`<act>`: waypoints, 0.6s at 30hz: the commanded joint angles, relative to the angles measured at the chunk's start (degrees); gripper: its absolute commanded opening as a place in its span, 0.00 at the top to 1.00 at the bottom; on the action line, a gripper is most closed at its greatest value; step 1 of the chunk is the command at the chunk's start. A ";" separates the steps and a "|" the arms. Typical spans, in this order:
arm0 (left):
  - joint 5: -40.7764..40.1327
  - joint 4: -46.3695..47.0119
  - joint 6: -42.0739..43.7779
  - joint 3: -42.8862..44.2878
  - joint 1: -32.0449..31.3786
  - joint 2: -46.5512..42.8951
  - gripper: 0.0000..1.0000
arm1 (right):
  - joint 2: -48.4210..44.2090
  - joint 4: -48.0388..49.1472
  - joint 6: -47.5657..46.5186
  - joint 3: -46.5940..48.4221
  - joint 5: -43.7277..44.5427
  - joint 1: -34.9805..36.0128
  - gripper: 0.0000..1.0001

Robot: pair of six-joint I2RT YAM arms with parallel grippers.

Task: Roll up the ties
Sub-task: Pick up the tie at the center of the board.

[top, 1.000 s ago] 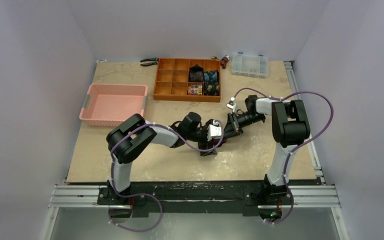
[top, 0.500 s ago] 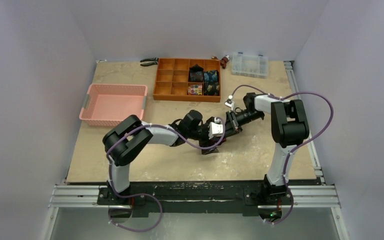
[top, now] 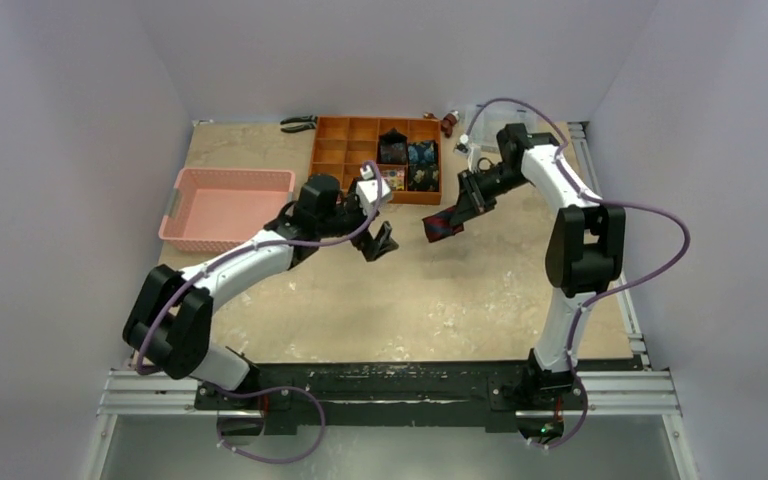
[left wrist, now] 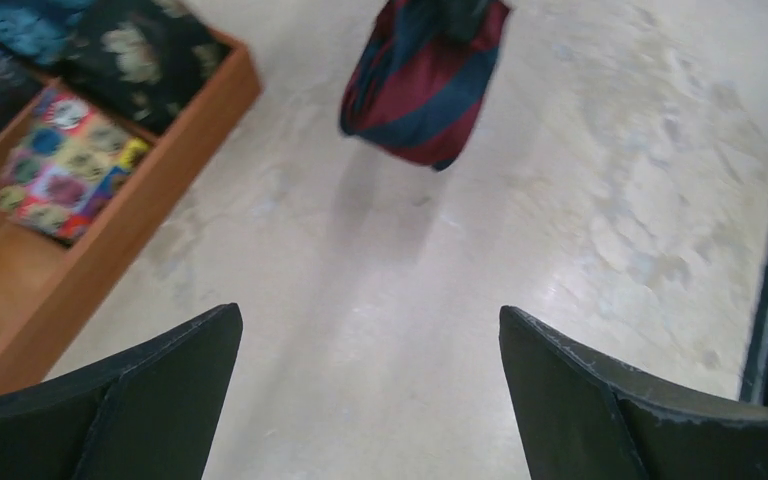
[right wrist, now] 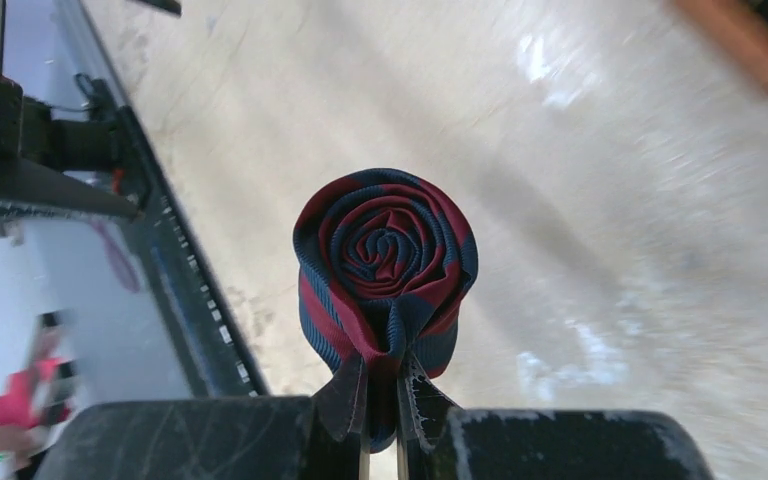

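Pinch of right gripper on the bottom fold of striped tie, jaws all but closed with only cloth between them. Wound into a tight navy-and-red spiral, seen end-on from the right wrist, standing out past the fingertips. Held in the air above table, faint shadow beneath, just right of and in front of the near right corner of tray in the top view. Right arm stretched up from its base toward the far side, wrist bent back leftward.

Left gripper spread wide, nothing between its fingers, hovering over bare tabletop. Pointed at the striped tie across a gap: near, not touching. Close to the front wall of tray, that wall along the left edge of the left wrist view.

Inside tray, four rolled ties in the two right-hand columns: black and blue at the back, multicoloured and dark floral at the front.

Farther out: pink basket on table left of tray, beside the left arm; pliers at the far edge just left of tray's back left corner; clear box at the far right, partly behind the right arm.
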 commanded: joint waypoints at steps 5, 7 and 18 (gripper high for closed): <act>-28.05 -36.06 -15.80 36.72 6.17 18.85 0.00 | 0.32 -6.11 -3.43 19.65 10.01 -0.36 1.00; -30.83 -38.72 -19.75 43.51 7.42 23.00 0.00 | 0.83 -5.33 -2.05 23.20 11.89 -0.36 1.00; -33.74 -37.55 -19.44 54.76 10.24 35.46 0.75 | 1.62 -0.53 4.11 29.96 17.07 -0.41 1.00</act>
